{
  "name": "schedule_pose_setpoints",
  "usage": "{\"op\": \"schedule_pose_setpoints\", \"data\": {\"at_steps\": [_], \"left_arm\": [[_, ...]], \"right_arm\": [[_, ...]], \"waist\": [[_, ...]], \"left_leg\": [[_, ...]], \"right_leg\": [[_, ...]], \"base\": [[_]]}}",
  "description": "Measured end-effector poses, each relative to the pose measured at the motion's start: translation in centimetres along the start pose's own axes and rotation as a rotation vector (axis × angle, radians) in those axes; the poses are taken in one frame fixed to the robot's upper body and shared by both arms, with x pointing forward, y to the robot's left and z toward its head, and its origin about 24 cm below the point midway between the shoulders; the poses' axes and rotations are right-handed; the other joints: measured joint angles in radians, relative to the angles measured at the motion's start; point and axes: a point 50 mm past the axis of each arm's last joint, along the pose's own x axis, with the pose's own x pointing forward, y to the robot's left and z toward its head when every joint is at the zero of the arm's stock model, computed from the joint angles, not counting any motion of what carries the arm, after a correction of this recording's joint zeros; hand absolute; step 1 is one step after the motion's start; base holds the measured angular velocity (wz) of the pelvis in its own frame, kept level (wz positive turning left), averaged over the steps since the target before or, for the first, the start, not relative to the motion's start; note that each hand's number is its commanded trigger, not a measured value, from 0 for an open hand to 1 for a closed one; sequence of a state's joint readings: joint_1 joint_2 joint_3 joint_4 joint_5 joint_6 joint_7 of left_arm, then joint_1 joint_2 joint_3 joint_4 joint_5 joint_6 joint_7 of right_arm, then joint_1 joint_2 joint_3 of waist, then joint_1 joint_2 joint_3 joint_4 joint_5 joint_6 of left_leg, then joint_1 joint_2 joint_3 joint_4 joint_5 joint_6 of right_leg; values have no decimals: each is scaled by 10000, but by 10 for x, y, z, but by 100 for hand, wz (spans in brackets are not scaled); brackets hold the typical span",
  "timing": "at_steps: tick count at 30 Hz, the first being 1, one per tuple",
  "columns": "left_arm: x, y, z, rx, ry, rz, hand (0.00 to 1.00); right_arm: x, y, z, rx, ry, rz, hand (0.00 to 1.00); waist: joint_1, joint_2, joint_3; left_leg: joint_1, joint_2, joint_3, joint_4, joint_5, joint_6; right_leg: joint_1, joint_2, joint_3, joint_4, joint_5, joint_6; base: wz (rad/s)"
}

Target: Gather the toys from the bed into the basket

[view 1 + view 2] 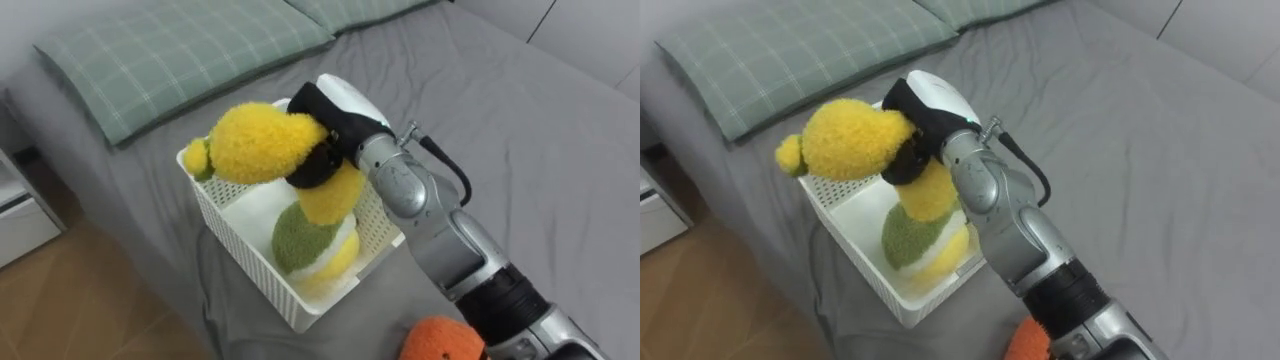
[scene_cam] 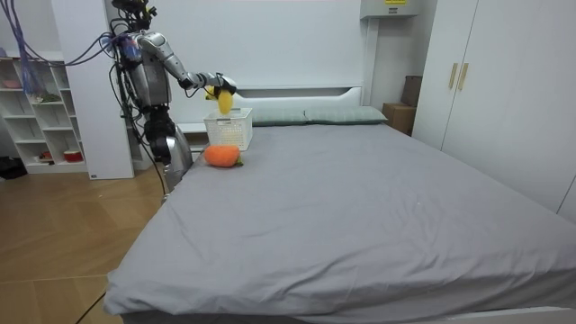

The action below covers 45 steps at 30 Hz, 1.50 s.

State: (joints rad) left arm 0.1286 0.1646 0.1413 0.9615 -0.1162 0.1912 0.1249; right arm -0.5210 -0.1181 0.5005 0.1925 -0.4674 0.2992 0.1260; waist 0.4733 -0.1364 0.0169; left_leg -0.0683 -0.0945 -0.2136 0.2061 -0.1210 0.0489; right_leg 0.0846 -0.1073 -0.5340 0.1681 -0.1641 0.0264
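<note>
One yellow plush toy (image 1: pixel 262 146), one orange toy (image 1: pixel 441 341), one basket (image 1: pixel 243 268), two pillows (image 1: pixel 175 55) (image 1: pixel 352 10)

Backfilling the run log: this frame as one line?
phase: toy over basket | right hand: shut on yellow plush toy above white basket | basket: green-yellow plush inside | bed: orange toy beside basket

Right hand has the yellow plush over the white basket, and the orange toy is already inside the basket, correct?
Not quite. The orange toy lies on the bed beside the white basket, not inside it; the room view shows this plainly. The right hand does hold the yellow plush over the basket.
</note>
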Motion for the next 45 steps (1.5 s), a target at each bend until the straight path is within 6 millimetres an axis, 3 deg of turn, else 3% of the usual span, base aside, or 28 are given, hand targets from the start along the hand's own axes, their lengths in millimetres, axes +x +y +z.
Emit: {"op": "schedule_pose_setpoints", "data": {"at_steps": [6,12,31,39,45], "left_arm": [[0,-3,9,19,-270,-81,0],[0,-3,8,-49,-223,-90,0],[0,-3,1,-38,13,-61,0],[0,-4,1,-52,36,-100,0],[0,-6,-3,-338,179,-102,0]], "right_arm": [[0,2,-6,246,202,168,0],[-1,-1,-16,59,501,173,0],[-2,-6,-20,508,524,108,0],[-4,-10,-23,356,577,44,0],[-7,-34,-29,709,645,-845,0]], "waist": [[-13,-39,12],[-50,-24,26],[-181,115,110],[-326,258,79],[-398,373,9]], "left_leg": [[23,-38,-72,-10,4,23],[-45,-52,-132,18,2,23],[87,-48,-48,6,1,43],[93,-33,56,-3,-9,59],[96,1,270,-40,1,98]], "right_leg": [[6,3,-27,-8,-8,18],[3,-85,-128,31,-8,18],[34,-105,-32,69,1,30],[-12,-105,75,80,1,30],[-171,-125,347,181,1,32]], "base": [[2],[2],[-1],[-4],[-11]]}}
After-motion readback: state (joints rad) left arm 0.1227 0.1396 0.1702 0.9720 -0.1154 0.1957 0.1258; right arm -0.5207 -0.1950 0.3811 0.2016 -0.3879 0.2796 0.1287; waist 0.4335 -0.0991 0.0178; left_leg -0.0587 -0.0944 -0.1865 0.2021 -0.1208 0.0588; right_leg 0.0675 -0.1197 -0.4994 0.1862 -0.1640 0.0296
